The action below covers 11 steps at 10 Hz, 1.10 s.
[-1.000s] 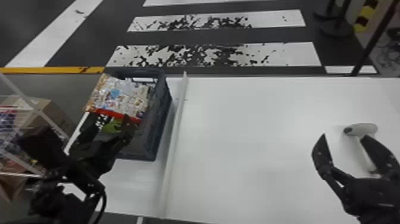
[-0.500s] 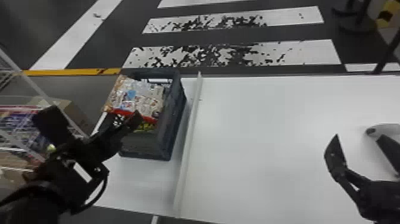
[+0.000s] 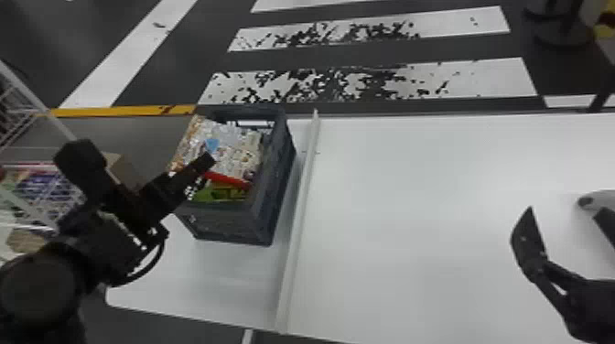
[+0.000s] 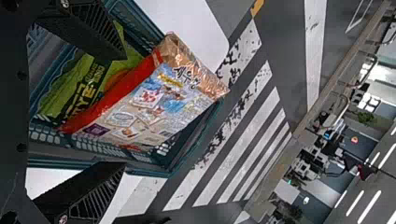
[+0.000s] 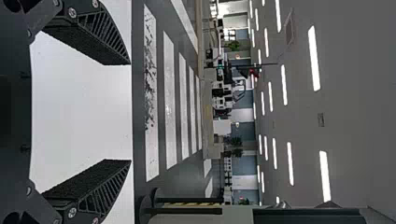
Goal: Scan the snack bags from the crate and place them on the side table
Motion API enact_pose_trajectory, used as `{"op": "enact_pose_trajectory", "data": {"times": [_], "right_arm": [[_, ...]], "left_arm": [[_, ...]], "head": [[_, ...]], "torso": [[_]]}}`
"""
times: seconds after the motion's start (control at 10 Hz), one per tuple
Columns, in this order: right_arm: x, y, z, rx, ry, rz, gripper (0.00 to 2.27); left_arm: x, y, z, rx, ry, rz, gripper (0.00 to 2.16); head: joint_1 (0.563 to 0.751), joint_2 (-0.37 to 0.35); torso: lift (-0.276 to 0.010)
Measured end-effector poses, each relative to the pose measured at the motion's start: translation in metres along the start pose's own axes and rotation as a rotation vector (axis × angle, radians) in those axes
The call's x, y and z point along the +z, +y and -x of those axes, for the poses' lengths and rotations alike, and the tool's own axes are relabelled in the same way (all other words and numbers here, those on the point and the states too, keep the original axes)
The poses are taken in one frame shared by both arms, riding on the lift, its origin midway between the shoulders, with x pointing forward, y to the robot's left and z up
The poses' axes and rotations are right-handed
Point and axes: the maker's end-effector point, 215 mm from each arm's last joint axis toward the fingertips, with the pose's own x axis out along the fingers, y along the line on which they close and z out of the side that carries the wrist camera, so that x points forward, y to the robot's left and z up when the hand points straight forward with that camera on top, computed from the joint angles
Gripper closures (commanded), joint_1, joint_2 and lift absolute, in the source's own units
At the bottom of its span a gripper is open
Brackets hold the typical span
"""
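- At the far left of the head view, a wire rack (image 3: 25,87) with coloured packages (image 3: 45,187) in it, and a cardboard box (image 3: 122,167) near it.
- The left gripper (image 3: 142,158) is beside the crate, its fingers spread well apart and grasping nothing; one finger overlaps the bags in the head view, but I cannot tell whether it touches them.
- The patterned snack bag (image 3: 233,148) with a red edge lies tilted in the crate, on top of the green snack bag (image 3: 217,194); its brownish end sticks out over the rim.
- The dark crate (image 3: 274,187) holding both bags stands on the left part of the white tabletop (image 3: 412,228).
- Just right of the crate, a long pale ridge (image 3: 299,224) divides the tabletop.
- The right gripper (image 3: 565,217) is over the tabletop's right side, fingers wide apart, nothing between them.
- At the right edge, a white device (image 3: 601,201) with a dark end lies near that gripper.
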Motion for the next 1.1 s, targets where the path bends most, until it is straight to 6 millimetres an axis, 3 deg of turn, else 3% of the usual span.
{"op": "enact_pose_trajectory", "data": {"times": [0.4, 0.7, 1.1], "right_arm": [[-0.001, 0.0, 0.0, 0.0, 0.004, 0.0, 0.14], [-0.003, 0.0, 0.0, 0.0, 0.009, 0.001, 0.14], [-0.004, 0.001, 0.0, 0.003, 0.011, 0.006, 0.14]], "left_arm": [[0.026, 0.01, -0.024, 0.063, -0.012, 0.063, 0.08], [0.017, 0.027, -0.027, 0.146, 0.029, 0.073, 0.1], [0.017, 0.03, -0.044, 0.152, 0.053, 0.107, 0.1]], "head": [[0.695, 0.28], [0.695, 0.295], [0.695, 0.297]], "torso": [[-0.094], [-0.094], [-0.094]]}}
